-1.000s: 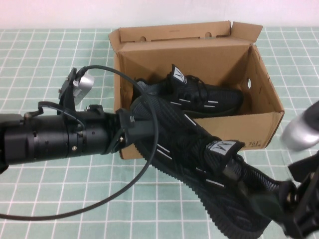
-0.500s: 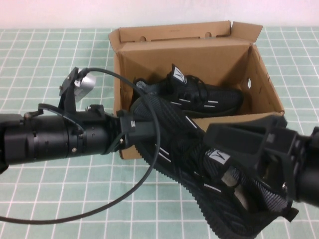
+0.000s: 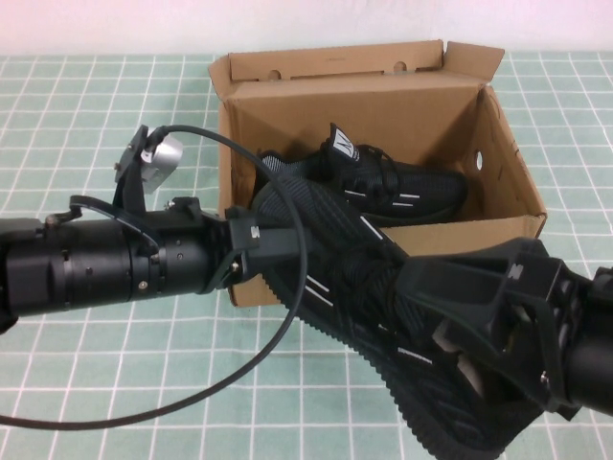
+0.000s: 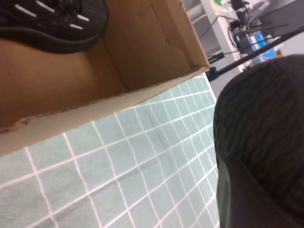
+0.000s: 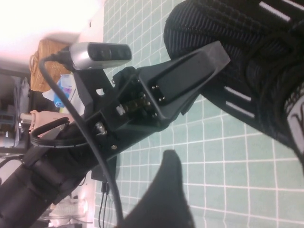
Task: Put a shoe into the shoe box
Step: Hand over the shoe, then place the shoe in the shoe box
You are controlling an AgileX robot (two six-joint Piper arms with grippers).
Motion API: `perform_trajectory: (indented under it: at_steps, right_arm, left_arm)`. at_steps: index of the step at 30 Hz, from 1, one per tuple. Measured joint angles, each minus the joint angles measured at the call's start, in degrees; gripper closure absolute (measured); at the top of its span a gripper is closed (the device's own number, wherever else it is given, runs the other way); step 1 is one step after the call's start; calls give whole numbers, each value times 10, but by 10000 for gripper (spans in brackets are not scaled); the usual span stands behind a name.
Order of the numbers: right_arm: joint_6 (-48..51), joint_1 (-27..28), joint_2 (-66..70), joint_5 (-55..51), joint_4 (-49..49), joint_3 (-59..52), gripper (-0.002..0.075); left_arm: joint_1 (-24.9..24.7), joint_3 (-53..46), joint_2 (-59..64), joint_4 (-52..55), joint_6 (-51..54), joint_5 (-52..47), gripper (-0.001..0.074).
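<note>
You're holding the shoe (image 3: pixel 383 287) outside the shoe box (image 3: pixel 498 240): left claw (image 3: pixel 273 240) clenching its toe, right claw (image 3: pixel 469 350) reaching over its heel; placing remains.

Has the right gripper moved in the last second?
Yes. The right gripper has come in from the frame's right edge, over the held shoe, toward the shoe box.

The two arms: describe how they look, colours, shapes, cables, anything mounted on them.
Both arms are matte black. The left arm is a thick ribbed cylinder; a silver camera sits on a black bracket above it, with a black cable looping past. Its left end effector has tapered black fingers. The right end effector is a broad, angular black housing.
</note>
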State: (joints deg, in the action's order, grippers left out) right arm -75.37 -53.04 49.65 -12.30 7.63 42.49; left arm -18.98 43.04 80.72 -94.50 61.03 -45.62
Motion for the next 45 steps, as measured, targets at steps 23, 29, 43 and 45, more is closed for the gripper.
perform_trajectory:
  at_steps: [23,29,43,45]
  right_arm:
    - [-2,7,158,201,19,0,255]
    - [-3,7,161,205,86,0,732]
    - [-3,7,146,194,154,0,735]
    - [-3,7,134,193,202,0,735]
  left_arm:
    - [1,0,0,0,1,-30,599]
    - [6,0,0,0,2,-21,599]
    - [6,0,0,-8,-84,-45,151]
    - [10,0,0,-4,-89,-59,91]
